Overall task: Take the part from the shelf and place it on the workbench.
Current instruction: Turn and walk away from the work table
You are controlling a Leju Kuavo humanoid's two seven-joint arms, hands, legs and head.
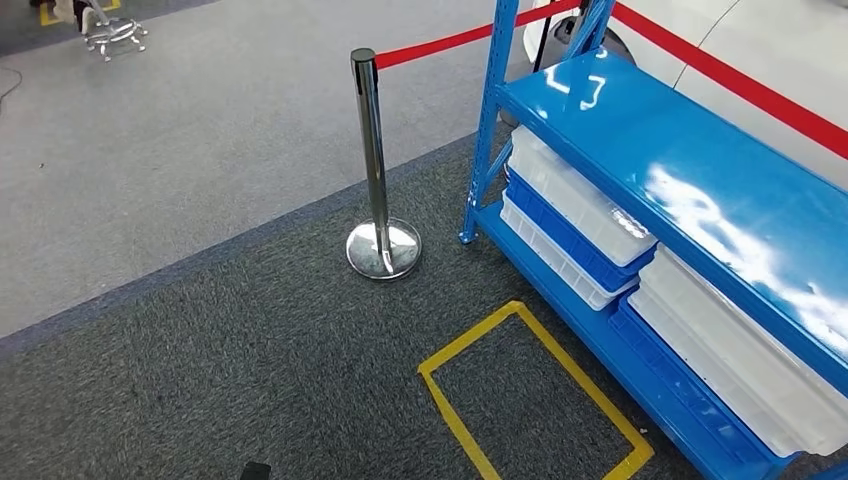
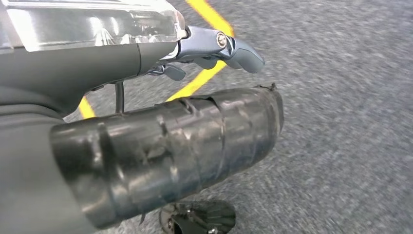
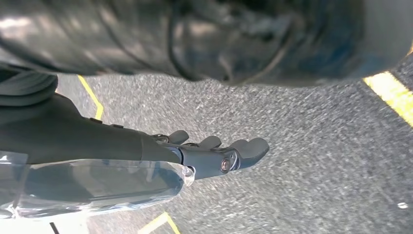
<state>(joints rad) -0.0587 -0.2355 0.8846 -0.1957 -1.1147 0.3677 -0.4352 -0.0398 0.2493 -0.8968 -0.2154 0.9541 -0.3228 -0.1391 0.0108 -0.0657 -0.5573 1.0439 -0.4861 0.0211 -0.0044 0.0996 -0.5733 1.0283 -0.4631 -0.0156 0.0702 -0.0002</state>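
1. Head view: the part cannot be picked out; the blue steel shelf (image 1: pixel 690 170) carries stacked white and blue plastic trays (image 1: pixel 575 215) on its lower tier, contents hidden.
2. Left hand (image 2: pixel 214 48) and right hand (image 3: pixel 214 153) hang over grey carpet, fingers loosely apart, holding nothing.
3. Risks, as I judge them: walking in could clip the chrome stanchion post (image 1: pixel 378 170) or its red belt (image 1: pixel 450 40); stopping outside the yellow taped floor rectangle (image 1: pixel 535 395) could leave the trays out of reach.
4. Wrist views give the hands; the head view gives the shelf.
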